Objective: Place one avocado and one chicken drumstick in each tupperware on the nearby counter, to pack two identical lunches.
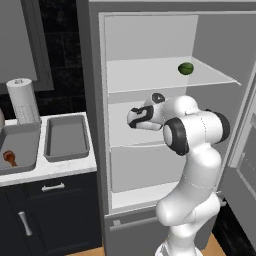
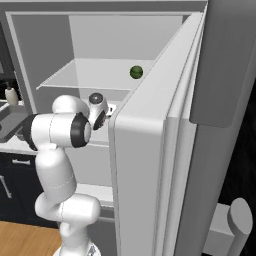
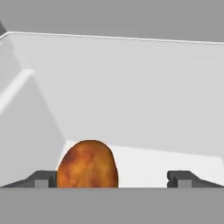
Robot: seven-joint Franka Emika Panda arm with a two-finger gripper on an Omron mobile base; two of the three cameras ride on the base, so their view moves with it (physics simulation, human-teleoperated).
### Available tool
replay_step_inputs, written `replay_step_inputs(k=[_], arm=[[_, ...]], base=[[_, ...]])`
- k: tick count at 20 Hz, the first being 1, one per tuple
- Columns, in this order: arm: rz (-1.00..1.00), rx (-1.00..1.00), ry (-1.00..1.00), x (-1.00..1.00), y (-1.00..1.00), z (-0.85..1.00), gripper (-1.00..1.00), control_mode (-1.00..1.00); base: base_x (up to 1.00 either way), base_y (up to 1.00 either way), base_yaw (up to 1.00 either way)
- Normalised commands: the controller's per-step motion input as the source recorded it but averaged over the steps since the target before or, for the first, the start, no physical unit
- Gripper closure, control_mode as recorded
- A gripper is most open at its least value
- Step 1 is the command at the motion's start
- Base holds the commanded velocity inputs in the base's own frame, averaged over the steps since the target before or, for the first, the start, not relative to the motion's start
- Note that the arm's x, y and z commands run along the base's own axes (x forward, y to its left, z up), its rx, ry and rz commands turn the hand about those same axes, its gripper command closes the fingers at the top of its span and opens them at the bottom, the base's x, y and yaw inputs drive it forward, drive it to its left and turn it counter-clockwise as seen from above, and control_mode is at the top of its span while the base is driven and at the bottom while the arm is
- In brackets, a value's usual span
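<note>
Reaching into the open fridge (image 1: 95, 60), the arm is holding its gripper (image 3: 111, 177) at the level of the middle shelf (image 1: 125, 137), with the jaws spread wide and nothing between them pinched. In the hand view, the two dark fingertips (image 3: 41, 178) are standing well apart at the bottom of the frame, and a chicken drumstick (image 3: 87, 165) is sitting on the pale shelf floor just ahead of them.

The relation that matters: the drumstick is lying off-centre, close against the left-hand fingertip in that view and well clear of the other. It is presenting a rounded end toward the camera, so its long axis appears to be running roughly away from the hand (the far end is hidden, so this is a judgement only). A sideways correction toward the drumstick looks unnecessary before the jaws close.

One avocado (image 1: 185, 68) is resting on the upper shelf, toward the right wall, above the hand and well apart from it.

On the counter (image 1: 60, 167) left of the fridge, two grey trays are sitting side by side. The nearer tray (image 1: 66, 136) is appearing empty; the farther tray (image 1: 22, 150) is holding one drumstick (image 1: 9, 157). Packing is judged early.
</note>
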Motion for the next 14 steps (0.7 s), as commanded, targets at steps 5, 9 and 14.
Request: replay_step_inputs(k=[5,9,14], arm=[[0.0,0.0,0.0,-0.09,0.19,-0.22,1.0,-1.0],[0.0,0.0,0.0,-0.22,0.11,-0.01,1.0,-1.0],[0.0,0.0,0.0,-0.12,0.02,0.0,1.0,-1.0]], base=[[0.0,0.0,0.0],[0.0,0.0,0.0],[0.0,0.0,0.0]])
